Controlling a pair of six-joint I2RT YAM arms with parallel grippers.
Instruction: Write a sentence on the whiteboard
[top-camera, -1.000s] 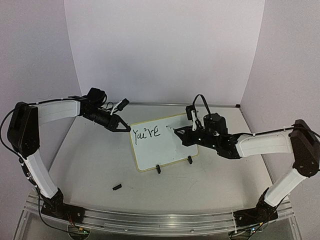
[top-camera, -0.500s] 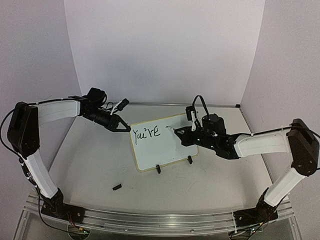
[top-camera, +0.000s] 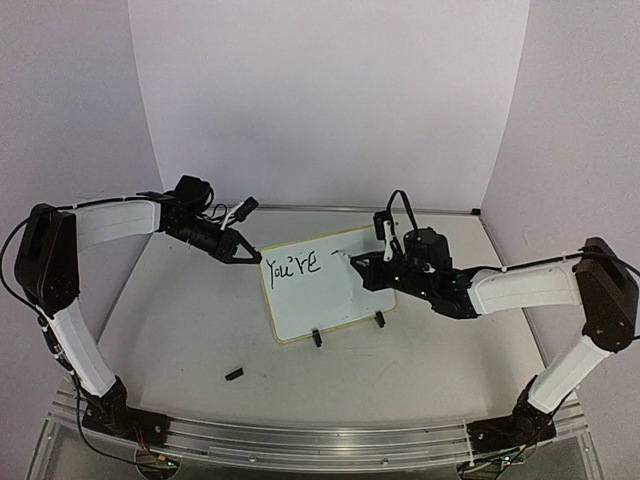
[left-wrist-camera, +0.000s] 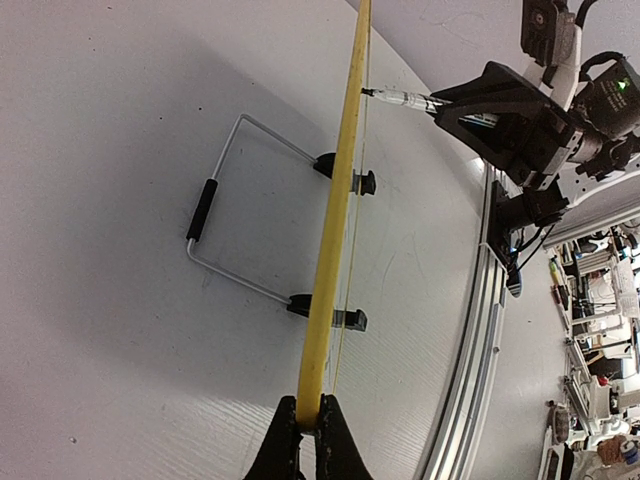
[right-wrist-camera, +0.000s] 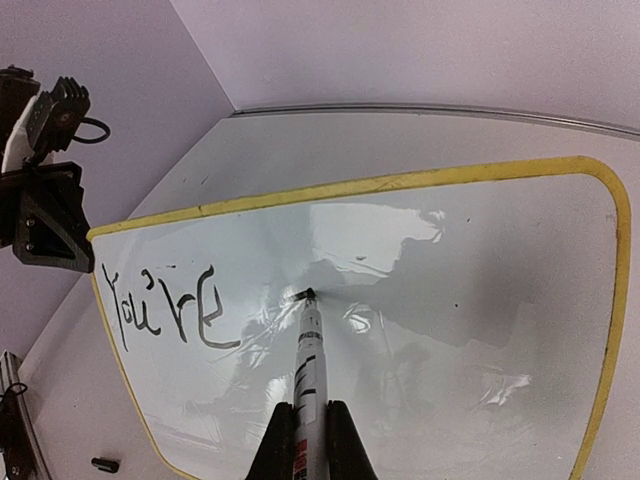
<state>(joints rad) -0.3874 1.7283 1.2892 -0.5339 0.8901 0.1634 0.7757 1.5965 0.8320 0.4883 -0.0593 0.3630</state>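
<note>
Pressing too hard could tip the whiteboard, its rim pinched by the left gripper; right gripper, clamped on the marker, touches board just ahead, beside the unfinished sentence

You see a white table enclosed behind and on both sides by plain pale lilac walls, evenly lit, with an aluminium rail along the table's near edge.

left end effector clamped, arm reaching inward | right end effector clamped, arm reaching inward
</note>
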